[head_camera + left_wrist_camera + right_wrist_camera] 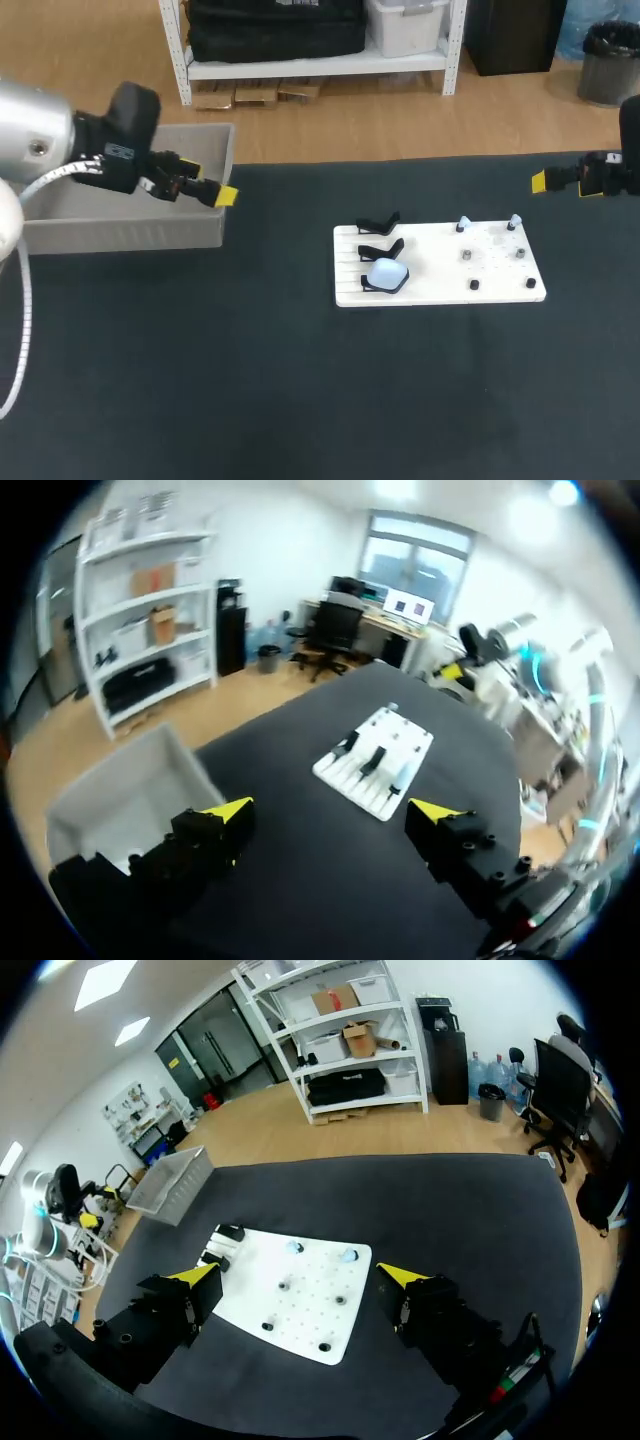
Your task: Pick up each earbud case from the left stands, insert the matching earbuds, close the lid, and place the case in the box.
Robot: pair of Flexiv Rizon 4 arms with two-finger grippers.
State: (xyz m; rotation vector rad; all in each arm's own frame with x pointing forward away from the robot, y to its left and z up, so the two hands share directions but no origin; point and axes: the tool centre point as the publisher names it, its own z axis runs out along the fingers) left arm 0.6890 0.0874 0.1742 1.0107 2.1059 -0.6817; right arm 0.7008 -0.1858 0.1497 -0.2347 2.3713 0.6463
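Observation:
A pale blue earbud case [387,273] rests on the nearest of three black stands [379,247] at the left end of a white board [430,250]. Two pale blue earbuds [463,224] [514,221] stand on pegs along the board's far edge. My left gripper [208,182] hovers open by the grey box's [130,215] right end, well left of the board. My right gripper [545,181] hangs open beyond the board's far right corner. In the left wrist view the fingers [232,813] are spread wide with the board [375,760] ahead. In the right wrist view the open gripper [298,1277] frames the board [300,1310] and earbuds [294,1247].
Several small dark and grey pegs [474,285] stud the board's right half. The grey box is an open bin at the table's far left corner, seen beside the left gripper [130,790] and far off in the right wrist view [175,1182]. Black mat covers the table [300,400].

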